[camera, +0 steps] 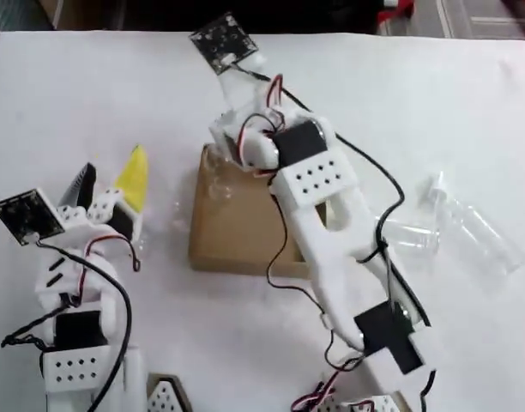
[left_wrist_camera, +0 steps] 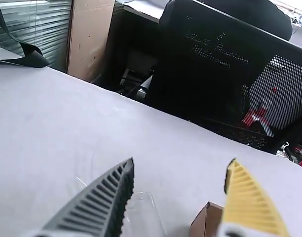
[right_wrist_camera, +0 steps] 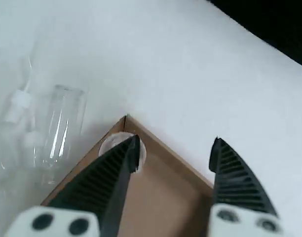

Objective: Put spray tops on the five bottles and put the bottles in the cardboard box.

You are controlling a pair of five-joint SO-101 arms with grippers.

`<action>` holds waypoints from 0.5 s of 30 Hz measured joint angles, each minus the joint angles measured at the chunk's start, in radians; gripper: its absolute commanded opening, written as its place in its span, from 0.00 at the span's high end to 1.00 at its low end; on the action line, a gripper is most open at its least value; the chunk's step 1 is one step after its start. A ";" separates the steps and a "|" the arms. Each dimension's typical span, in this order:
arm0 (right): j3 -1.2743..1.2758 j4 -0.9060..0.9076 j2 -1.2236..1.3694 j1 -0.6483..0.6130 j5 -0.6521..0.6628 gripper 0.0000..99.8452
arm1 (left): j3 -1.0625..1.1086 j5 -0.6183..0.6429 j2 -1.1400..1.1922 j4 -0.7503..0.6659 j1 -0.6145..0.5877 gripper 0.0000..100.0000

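Note:
The cardboard box (camera: 232,227) lies mid-table, its corner also in the right wrist view (right_wrist_camera: 156,197) and the left wrist view (left_wrist_camera: 206,223). My right gripper (right_wrist_camera: 173,145) hangs open over the box's far left corner (camera: 232,153), above a clear round bottle end (right_wrist_camera: 119,144) inside it. Just outside that corner lie clear bottles (right_wrist_camera: 59,126) and a white spray top (right_wrist_camera: 18,103). My left gripper (camera: 106,182), with one grey and one yellow finger, stands open left of the box. A clear bottle (left_wrist_camera: 143,210) lies below its opening (left_wrist_camera: 182,165). A capped bottle (camera: 468,225) lies at the right.
Another clear bottle (camera: 413,236) lies beside the right arm's forearm (camera: 331,232), which crosses over the box. A black office chair (left_wrist_camera: 225,64) stands beyond the table's far edge. White tabletop stretches around the box on all sides.

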 measured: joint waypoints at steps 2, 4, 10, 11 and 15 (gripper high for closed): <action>0.000 0.021 0.029 -0.008 0.000 0.79 | 0.000 0.000 0.000 0.000 0.000 0.72; 0.002 0.038 0.052 -0.032 0.000 0.79 | 0.000 0.000 0.000 0.000 0.000 0.72; 0.002 0.038 0.106 -0.069 0.002 0.79 | 0.000 0.000 0.000 0.000 0.000 0.72; 0.002 0.038 0.112 -0.068 -0.008 0.79 | 0.000 0.000 0.000 0.000 0.000 0.72; 0.002 0.038 0.141 -0.069 -0.029 0.79 | 0.000 0.000 0.000 0.000 0.000 0.72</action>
